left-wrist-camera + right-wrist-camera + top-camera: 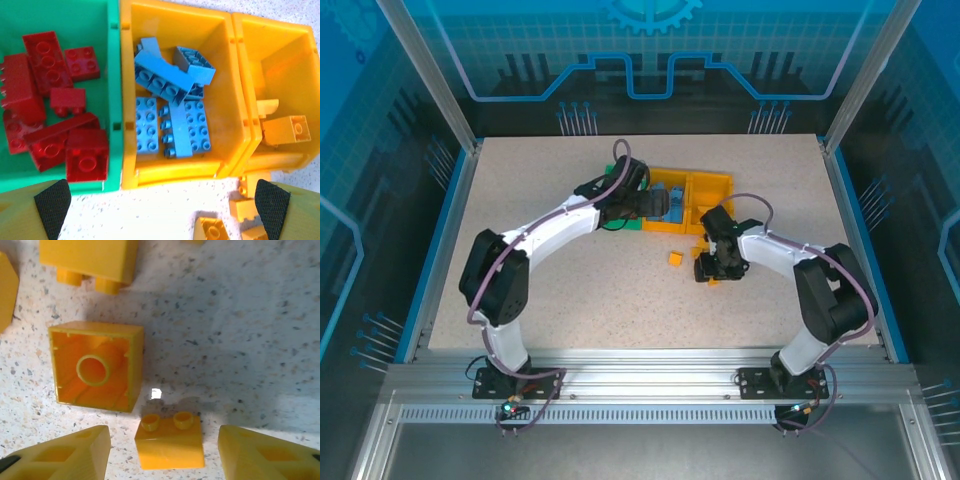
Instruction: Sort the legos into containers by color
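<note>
Three joined containers lie below my left gripper (162, 212), which is open wide with nothing between its fingers. The green container (90, 15) holds several red legos (47, 62). The middle yellow container (175, 172) holds several blue legos (162, 82). The right yellow container (272, 42) holds a yellow lego (285, 129). My right gripper (170, 452) is low over the table, its jaws open on either side of a small yellow sloped lego (170, 445), with a gap on both sides. From above, the left gripper (655, 205) is over the containers and the right gripper (712, 268) is near their front right.
An upside-down hollow yellow lego (95, 367) lies just beyond the sloped one, and another yellow lego (90, 262) lies farther off. Loose yellow legos (212, 230) sit on the table in front of the containers. One yellow lego (675, 258) lies left of the right gripper.
</note>
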